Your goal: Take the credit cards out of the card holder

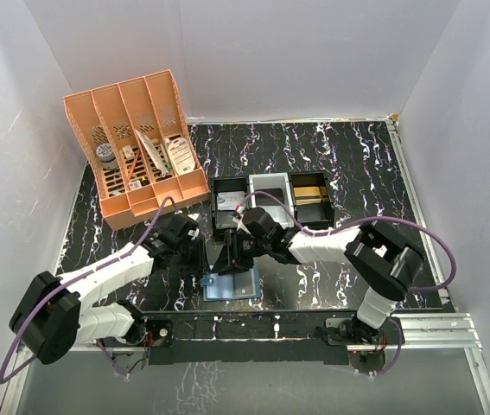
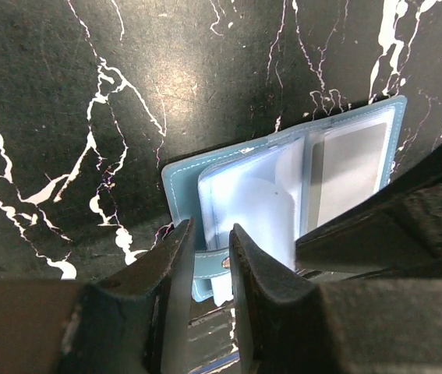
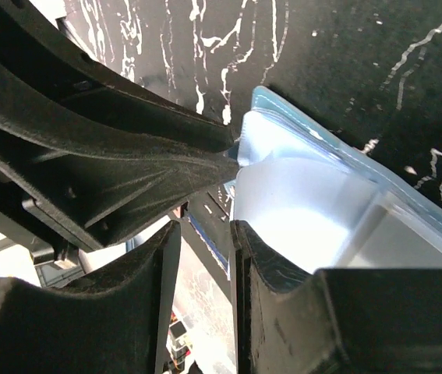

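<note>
Card holder open on table

The card holder sits partly behind fingers, apparently.

You see the whole table from above and behind the arms. Your wrist cameras look down from close up on opposite sides, and both show the open card holder.

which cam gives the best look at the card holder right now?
Left wrist: the card holder lies open on the table, with its clear pockets and teal edge in plain view. Top external shows it small and partly hidden. Right wrist catches only one corner, close up and washed out.
</note>
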